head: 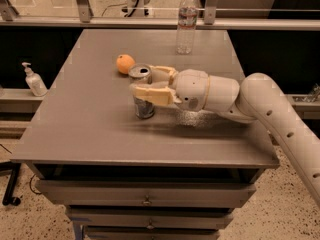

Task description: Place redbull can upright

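Observation:
The redbull can [144, 107] stands upright on the grey table [90, 119], a little left of its middle. Its silver top faces up and its base is at or just above the tabletop. My gripper [142, 80] reaches in from the right with its cream fingers [151, 92] on either side of the can's upper half, opening to let it go. The near finger hides the can's middle. The white arm [260, 104] stretches off to the right edge of the view.
An orange fruit [125, 63] lies just behind and left of the can. A clear water bottle [186, 22] stands at the table's far edge. A soap dispenser [33, 79] sits on a ledge to the left. Drawers [146, 199] lie below the table's front edge.

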`<state>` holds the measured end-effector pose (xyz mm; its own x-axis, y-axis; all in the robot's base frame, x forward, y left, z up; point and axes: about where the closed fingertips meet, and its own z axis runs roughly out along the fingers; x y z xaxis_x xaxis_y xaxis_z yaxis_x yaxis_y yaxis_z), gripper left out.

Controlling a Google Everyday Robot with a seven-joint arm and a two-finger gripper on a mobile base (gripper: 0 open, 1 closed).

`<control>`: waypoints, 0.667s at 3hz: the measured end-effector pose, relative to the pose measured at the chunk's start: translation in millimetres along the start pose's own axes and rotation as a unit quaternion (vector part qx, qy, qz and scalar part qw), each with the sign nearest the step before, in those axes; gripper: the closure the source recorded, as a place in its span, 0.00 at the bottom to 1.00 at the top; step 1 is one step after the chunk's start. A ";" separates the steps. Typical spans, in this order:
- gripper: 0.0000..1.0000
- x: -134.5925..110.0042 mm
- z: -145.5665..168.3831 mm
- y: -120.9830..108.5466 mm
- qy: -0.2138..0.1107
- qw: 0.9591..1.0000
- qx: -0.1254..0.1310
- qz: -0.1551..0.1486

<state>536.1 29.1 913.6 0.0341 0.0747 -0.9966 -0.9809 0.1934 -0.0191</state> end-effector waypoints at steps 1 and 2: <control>0.12 0.6 -1.3 2.1 0.004 1.000 -0.005 -0.002; 0.00 -4.7 -3.0 4.4 0.015 1.000 -0.013 -0.005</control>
<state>531.0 26.7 917.9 0.0391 0.0431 -0.9983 -0.9852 0.1684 -0.0313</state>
